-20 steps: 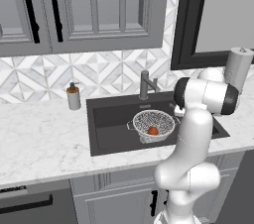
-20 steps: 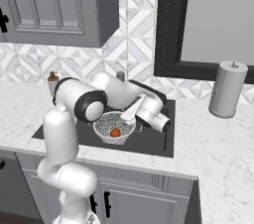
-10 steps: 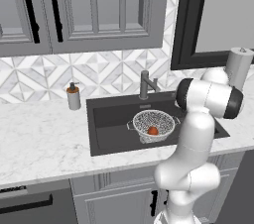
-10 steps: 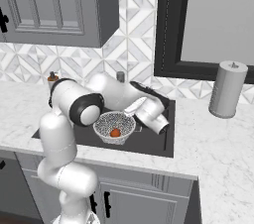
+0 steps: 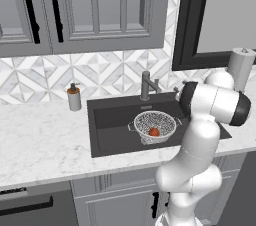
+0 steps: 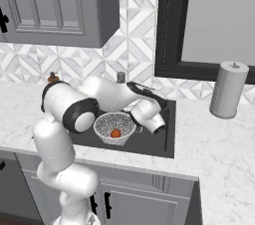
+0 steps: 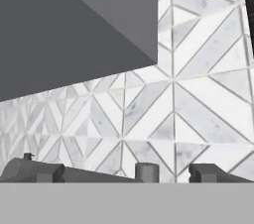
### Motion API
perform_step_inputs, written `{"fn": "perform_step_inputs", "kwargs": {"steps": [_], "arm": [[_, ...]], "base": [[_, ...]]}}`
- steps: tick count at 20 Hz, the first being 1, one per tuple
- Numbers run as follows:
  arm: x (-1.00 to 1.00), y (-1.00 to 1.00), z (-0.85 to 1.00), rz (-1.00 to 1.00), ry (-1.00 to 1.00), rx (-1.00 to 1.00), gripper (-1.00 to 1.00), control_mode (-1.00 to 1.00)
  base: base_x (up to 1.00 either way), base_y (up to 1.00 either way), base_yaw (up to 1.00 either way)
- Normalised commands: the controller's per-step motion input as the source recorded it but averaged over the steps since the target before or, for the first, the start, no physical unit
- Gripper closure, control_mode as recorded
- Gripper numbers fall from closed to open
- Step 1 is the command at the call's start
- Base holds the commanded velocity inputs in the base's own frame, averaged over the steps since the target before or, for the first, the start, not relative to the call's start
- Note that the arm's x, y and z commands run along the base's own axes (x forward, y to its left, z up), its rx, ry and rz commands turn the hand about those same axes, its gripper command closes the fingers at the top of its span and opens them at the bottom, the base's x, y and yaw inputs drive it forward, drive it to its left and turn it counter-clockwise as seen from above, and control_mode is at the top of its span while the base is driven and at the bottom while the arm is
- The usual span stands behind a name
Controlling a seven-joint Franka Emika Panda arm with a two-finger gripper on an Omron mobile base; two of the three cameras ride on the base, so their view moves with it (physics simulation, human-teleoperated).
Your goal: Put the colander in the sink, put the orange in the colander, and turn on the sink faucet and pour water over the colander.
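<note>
Your colander (image 5: 155, 126) sits in the sink (image 5: 112, 125) with the orange (image 5: 154, 132) inside; the sink faucet (image 5: 147, 84) stands at 12 o'clock; gripper (image 7: 124, 173) fingers spread (2 tips apart).

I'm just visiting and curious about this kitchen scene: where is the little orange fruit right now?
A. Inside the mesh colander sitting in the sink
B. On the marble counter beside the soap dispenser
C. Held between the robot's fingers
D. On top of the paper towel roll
A. The orange lies inside the colander, which sits in the dark sink below the faucet.
</note>
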Motion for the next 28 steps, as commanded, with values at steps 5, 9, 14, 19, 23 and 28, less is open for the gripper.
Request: {"fn": "perform_step_inputs", "kwargs": {"steps": [5, 9, 14, 19, 23, 28], "arm": [[0.0, 0.02, 0.24, -0.13, 0.04, -0.06, -1.0, -1.0], [0.0, 0.07, 0.27, -0.08, 0.03, -0.03, -1.0, -1.0], [0.0, 0.04, 0.16, -0.01, 0.12, 0.0, -1.0, -1.0], [0.0, 0.03, 0.0, 0.0, 0.13, 0.0, -1.0, -1.0], [0.0, 0.0, -0.07, 0.0, 0.03, 0.0, -1.0, -1.0], [0.0, 0.06, -0.18, 0.0, 0.0, 0.0, -1.0, -1.0]], "base": [[0.0, 0.0, 0.0], [0.0, 0.0, 0.0], [0.0, 0.0, 0.0], [0.0, 0.0, 0.0], [0.0, 0.0, 0.0], [0.0, 0.0, 0.0]]}}
